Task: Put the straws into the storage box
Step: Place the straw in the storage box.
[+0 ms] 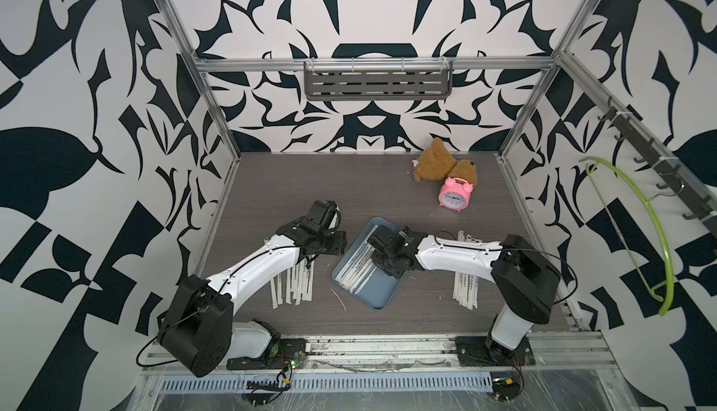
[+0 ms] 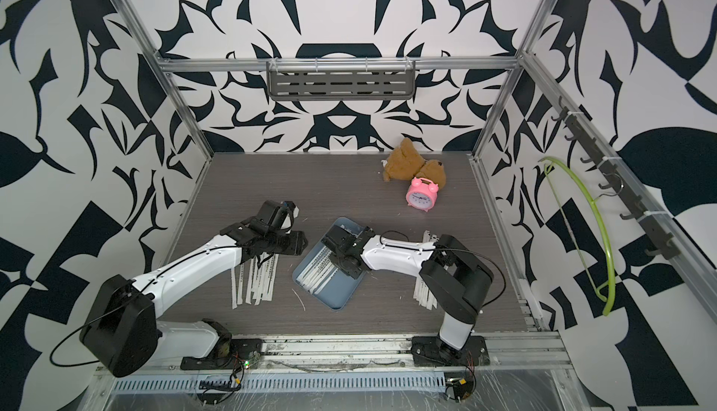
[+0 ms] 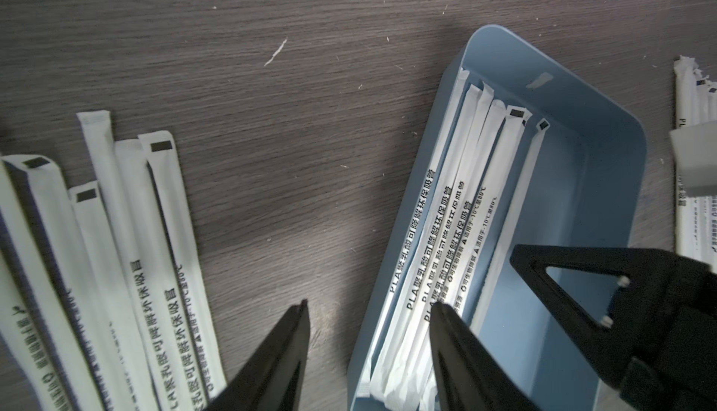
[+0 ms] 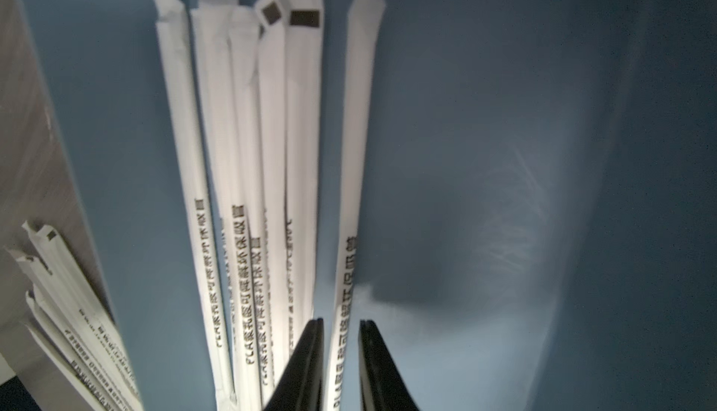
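Right wrist view: six straws (image 4: 271, 118) being shown in storage box (image 4: 504, 118), right gripper (image 4: 340, 323) parted astride one | left wrist view alone: left gripper (image 3: 370, 303) being held spread.

straws (image 3: 446, 211): matt paper | storage box (image 3: 605, 180): smooth plastic | table (image 3: 271, 137): wood-grain, maybe laminate

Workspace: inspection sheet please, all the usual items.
Surface: wood-grain table, small white flecks.
Job's things: storage box mid-table, about six straws inside; left straw pile by left arm, right straw pile under right arm.
Clutter: teddy bear, pink alarm clock at back; bent white sliver near box.
Grippers: left gripper open, empty; right gripper jaws narrowly apart astride one straw in box.
Cables: black cable along right arm.
Surroundings: slotted shelf, hook rail, green hanger.
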Action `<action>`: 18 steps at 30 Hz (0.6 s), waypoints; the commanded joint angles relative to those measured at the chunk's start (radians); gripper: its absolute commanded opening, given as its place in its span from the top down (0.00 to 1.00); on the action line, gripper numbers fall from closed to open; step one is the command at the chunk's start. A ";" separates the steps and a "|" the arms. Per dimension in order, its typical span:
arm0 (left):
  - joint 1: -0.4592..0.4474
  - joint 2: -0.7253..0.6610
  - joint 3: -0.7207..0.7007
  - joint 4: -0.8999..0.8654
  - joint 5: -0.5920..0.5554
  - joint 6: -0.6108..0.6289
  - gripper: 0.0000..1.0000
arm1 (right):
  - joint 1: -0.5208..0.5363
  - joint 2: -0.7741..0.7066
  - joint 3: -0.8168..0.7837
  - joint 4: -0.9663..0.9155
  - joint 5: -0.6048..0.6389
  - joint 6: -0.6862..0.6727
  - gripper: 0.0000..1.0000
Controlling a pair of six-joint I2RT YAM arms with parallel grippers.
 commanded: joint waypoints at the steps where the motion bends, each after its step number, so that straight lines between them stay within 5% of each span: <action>1: 0.020 -0.047 0.029 -0.066 -0.058 -0.020 0.44 | -0.004 -0.077 0.066 -0.088 0.012 -0.137 0.77; 7: 0.185 -0.079 -0.043 -0.132 0.027 -0.134 0.53 | -0.050 -0.138 0.117 -0.239 0.041 -0.376 0.76; 18: 0.195 0.104 -0.034 -0.142 0.051 -0.150 0.69 | -0.126 -0.213 0.093 -0.256 0.097 -0.457 0.76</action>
